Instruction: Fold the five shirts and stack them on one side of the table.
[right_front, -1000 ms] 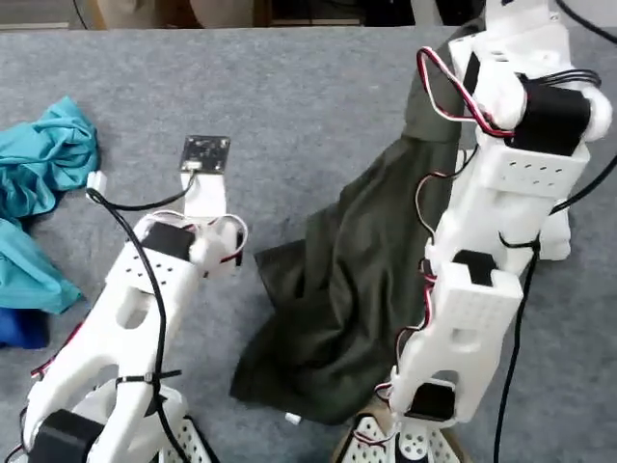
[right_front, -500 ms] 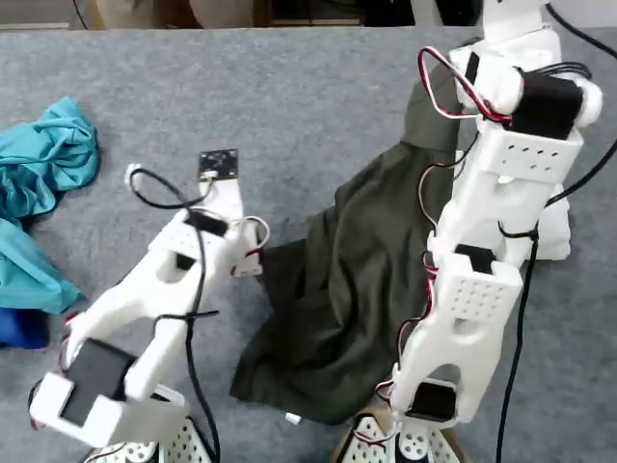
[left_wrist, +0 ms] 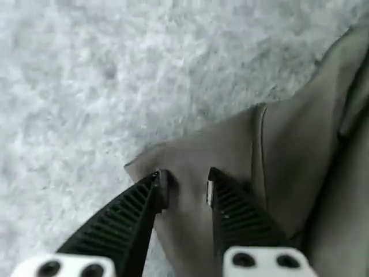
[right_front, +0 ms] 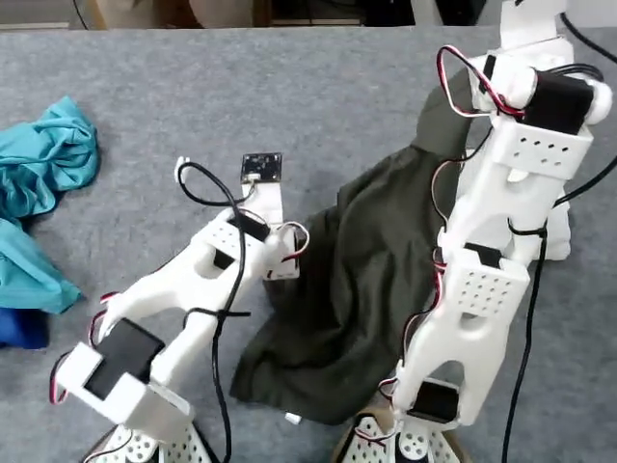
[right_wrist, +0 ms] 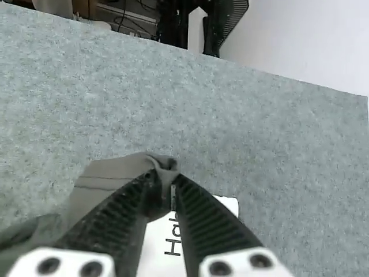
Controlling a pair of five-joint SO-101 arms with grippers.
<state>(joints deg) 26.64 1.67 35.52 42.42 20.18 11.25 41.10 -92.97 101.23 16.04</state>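
Note:
A dark olive shirt lies crumpled on the grey table between the arms. Its far end is pulled up off the surface. My right gripper is shut on a bunched fold of that shirt, holding it above the table near the far right. My left gripper stands open over the shirt's near-left corner, one finger on each side of a strip of fabric. In the high view the left gripper sits at the shirt's left edge.
A teal shirt is heaped at the table's left edge, with a blue shirt just below it. Bare grey table stretches across the far middle. A white shirt shows under the right gripper.
My left arm has moved a little to the right until its gripper reached the olive shirt's left corner. The right arm has shifted slightly right, still holding the shirt up.

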